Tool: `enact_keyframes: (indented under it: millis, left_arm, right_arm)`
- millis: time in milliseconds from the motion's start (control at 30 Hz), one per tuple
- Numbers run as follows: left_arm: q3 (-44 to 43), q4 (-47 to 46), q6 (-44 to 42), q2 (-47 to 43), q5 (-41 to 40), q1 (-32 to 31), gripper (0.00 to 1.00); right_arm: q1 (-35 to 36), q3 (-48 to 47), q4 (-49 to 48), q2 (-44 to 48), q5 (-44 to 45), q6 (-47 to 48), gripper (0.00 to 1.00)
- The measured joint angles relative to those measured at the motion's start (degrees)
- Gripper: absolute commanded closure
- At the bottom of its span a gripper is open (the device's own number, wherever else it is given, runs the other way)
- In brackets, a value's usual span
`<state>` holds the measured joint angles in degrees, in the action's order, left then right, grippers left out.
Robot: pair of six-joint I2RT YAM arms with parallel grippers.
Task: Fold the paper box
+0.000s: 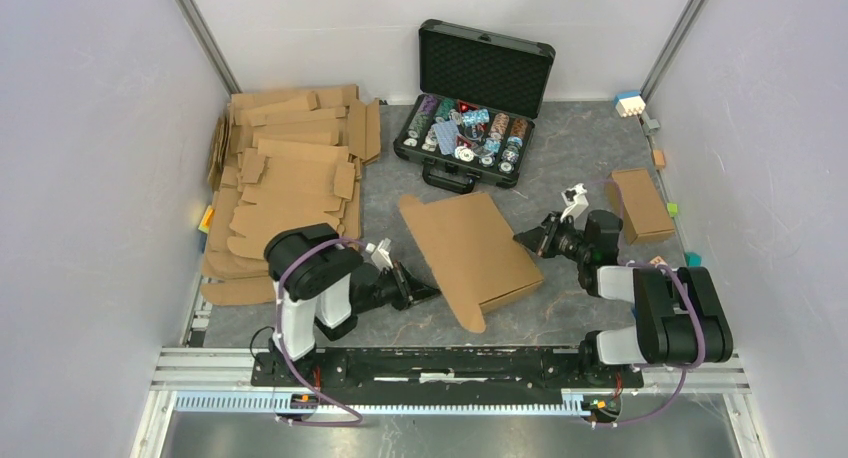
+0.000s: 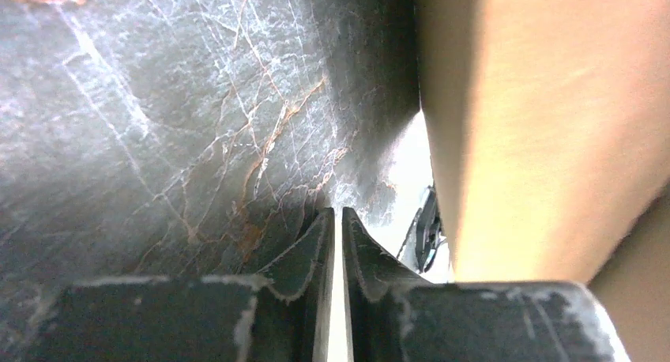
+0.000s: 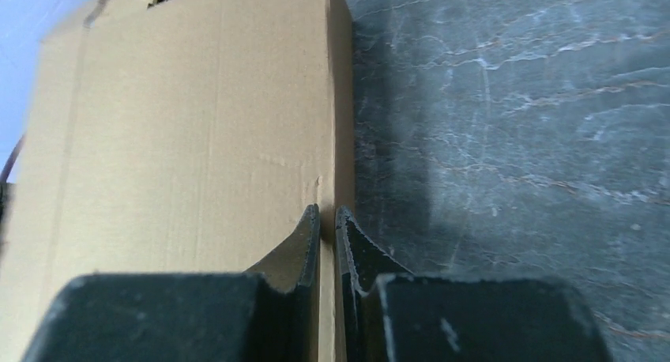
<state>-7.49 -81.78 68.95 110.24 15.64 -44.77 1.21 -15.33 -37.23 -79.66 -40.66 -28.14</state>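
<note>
We log: left gripper [image 2: 338, 220] nearly closed, empty, low over table [image 2: 158, 101], just beside paper box [image 2: 537, 125]; right gripper [image 3: 326, 216] narrow, pinching its edge.

Paper box [image 1: 470, 248] mid-table; case [image 1: 487, 73] behind; cardboard stack [image 1: 290, 168] left; small box [image 1: 640, 203] right.
</note>
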Motion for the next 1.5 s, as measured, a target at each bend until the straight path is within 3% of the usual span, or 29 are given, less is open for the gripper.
enact_keyframes:
  millis: [100,367,533,700,833,933,1333,1500]
  left_arm:
    - [0.50,-5.49,1.27,3.63,0.42,0.20,0.85]
    - [-1.77,-3.54,1.75,3.50,1.27,0.33,0.87]
    - [-9.11,9.01,0.20,-2.64,1.14,-0.02,0.85]
    - [-19.43,30.45,-7.30,-17.03,-1.49,-1.44,0.76]
    - [-27.80,41.59,-12.59,-19.39,-1.97,-1.60,0.67]
    - [-30.64,45.64,-14.45,-17.90,-1.73,-1.60,0.58]
    - [-33.51,53.29,-19.08,-18.01,0.35,-2.10,0.57]
    - [-33.59,57.29,-21.73,-20.85,0.37,-3.23,0.48]
  right_arm:
    - [-0.92,0.20,-0.55,-0.70,0.57,-0.35,1.00]
    - [-1.20,3.17,4.11,-3.26,2.12,0.15,1.00]
    - [-0.31,3.19,5.55,-2.03,2.19,0.63,1.00]
    - [2.58,1.31,11.80,1.07,6.25,3.39,0.97]
    - [5.09,-1.20,17.09,3.02,10.93,6.14,0.95]
    - [6.12,-3.32,19.82,3.06,12.87,7.30,0.93]
    - [15.72,-12.41,30.69,1.81,21.92,13.18,0.91]
    - [18.38,-13.81,32.65,2.01,23.80,16.17,0.89]
